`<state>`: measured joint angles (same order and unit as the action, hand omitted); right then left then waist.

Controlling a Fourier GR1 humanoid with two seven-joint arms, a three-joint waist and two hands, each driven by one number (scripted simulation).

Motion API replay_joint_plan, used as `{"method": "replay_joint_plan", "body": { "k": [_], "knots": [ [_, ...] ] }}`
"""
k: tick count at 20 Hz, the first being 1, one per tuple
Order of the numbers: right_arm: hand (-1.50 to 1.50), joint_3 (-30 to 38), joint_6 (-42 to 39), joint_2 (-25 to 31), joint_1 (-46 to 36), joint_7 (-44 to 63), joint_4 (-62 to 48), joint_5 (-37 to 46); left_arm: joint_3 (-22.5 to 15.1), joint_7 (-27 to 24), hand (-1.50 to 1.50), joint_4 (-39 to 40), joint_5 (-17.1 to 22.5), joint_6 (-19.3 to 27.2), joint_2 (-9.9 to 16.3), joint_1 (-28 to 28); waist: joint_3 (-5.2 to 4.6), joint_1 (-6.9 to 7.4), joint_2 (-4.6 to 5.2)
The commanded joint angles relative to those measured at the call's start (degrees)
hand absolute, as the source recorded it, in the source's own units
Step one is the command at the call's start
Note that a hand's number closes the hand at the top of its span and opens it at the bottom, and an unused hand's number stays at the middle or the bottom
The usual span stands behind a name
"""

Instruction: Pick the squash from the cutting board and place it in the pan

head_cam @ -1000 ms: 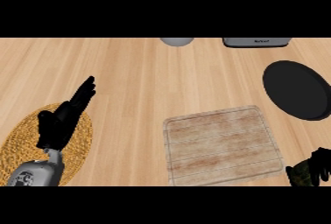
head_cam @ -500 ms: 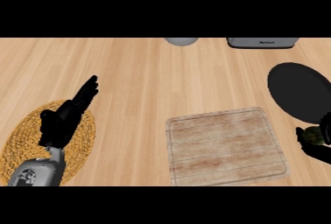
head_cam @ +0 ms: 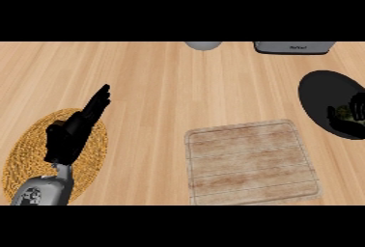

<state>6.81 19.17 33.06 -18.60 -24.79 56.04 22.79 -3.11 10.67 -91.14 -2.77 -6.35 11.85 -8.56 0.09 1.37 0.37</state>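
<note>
Head view is looking steeply down at a wooden counter (head_cam: 178,82), and the right hand (head_cam: 351,116) is hanging over the black pan (head_cam: 321,91) at the right edge, its dark fingers (head_cam: 335,114) curling round something small and greenish that is peeking out between them: that is the squash (head_cam: 345,112), sitting inside the grasp with the pan's dark surface showing beneath and beside the fingers. Whether the squash is touching the pan is impossible to tell from this angle. Left of and below those fingers, the cutting board (head_cam: 251,163) is lying flat on the counter with only its pale wood grain showing. Over on the other side, the left hand (head_cam: 71,135) is resting with its fingers straight and held close together, pointing up and away, above a round woven mat (head_cam: 28,159) that is spreading out beneath and behind the palm. Beyond the fingertips of both hands, at the far edge, a grey rounded object (head_cam: 203,45) and a grey appliance (head_cam: 294,47) are just poking into sight.
</note>
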Motion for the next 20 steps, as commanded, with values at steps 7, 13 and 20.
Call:
{"method": "replay_joint_plan", "body": {
  "k": [7,13,20],
  "knots": [
    [1.50,5.88,5.34,0.01,-18.37,-17.62,-35.16,2.14,-0.95,1.02,0.00,-1.39,-2.04,0.72,-1.52,0.20,0.09,0.79,0.35],
    [1.50,8.40,6.21,1.80,-22.07,-22.28,-42.37,1.70,1.16,1.35,0.00,-0.55,0.87,-2.06,-0.33,-1.50,0.17,1.27,0.80],
    [-1.50,3.78,-4.43,5.41,-26.12,-5.64,-50.29,6.81,-1.72,0.55,0.00,-2.17,-0.83,-1.59,-1.83,-0.43,0.32,3.84,1.60]
  ]
}}
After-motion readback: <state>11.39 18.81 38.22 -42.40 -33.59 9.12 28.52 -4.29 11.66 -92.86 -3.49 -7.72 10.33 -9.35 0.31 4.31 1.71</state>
